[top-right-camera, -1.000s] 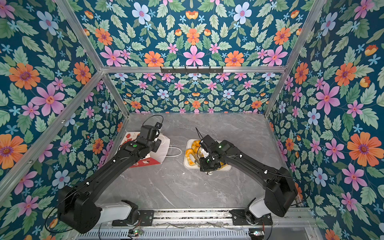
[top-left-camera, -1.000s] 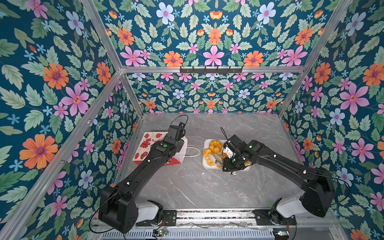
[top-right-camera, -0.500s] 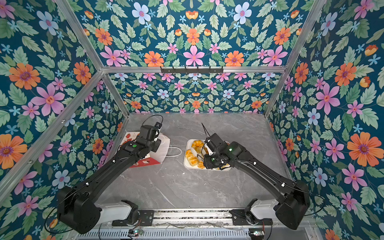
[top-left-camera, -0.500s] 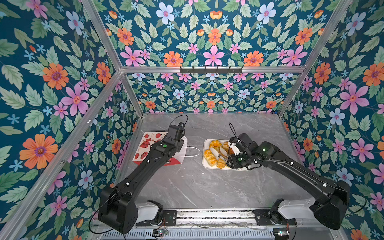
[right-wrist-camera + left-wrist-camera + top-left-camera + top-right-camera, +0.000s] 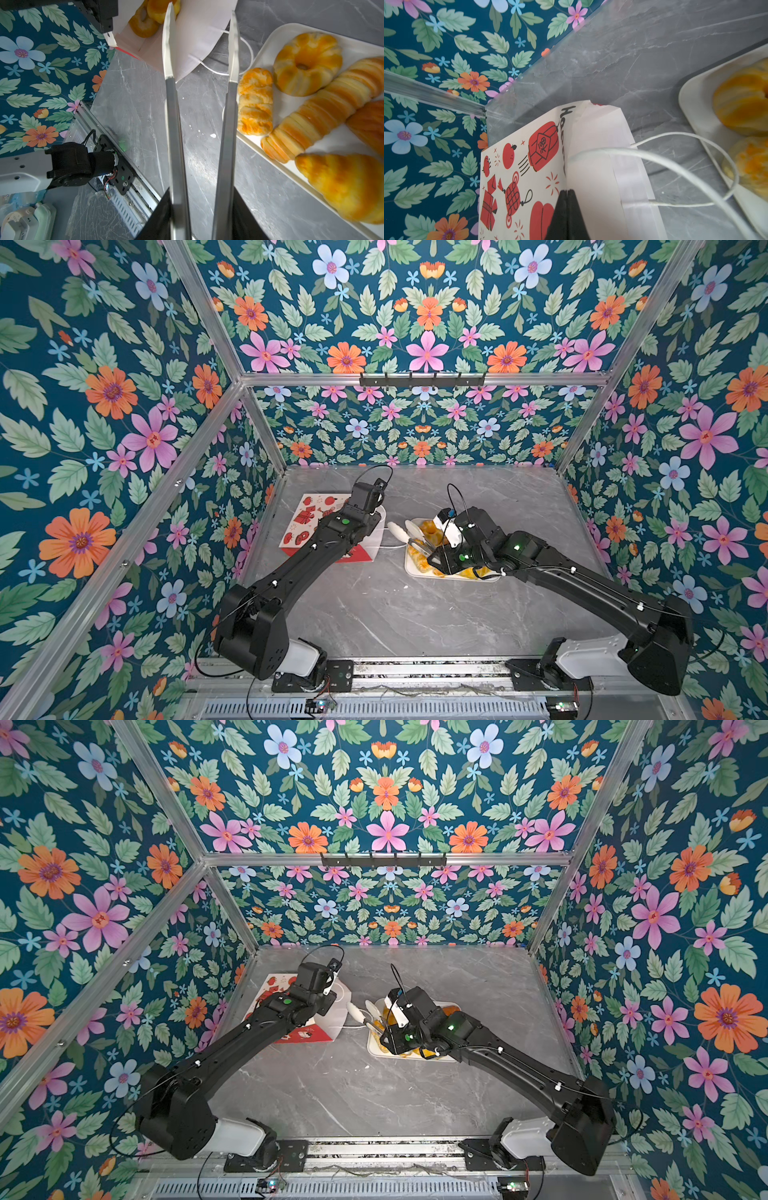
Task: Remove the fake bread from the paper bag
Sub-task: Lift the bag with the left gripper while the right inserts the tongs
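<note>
Grey table (image 5: 395, 614). The paper bag (image 5: 309, 516) lies on its side at the left, mouth facing the white tray (image 5: 351, 49), near it but not touching. Fake bread (image 5: 307, 64): five pieces lie on the tray, and a ring and one more piece sit inside the bag mouth. Left gripper (image 5: 566, 195) has its jaws pressed together, pinching the bag's rim at the mouth. Right gripper (image 5: 200, 220) has its jaws part closed, squeezing the metal tongs (image 5: 174, 124). The tongs' white tips (image 5: 168, 41) are apart with nothing between them, in front of the bag mouth.
</note>
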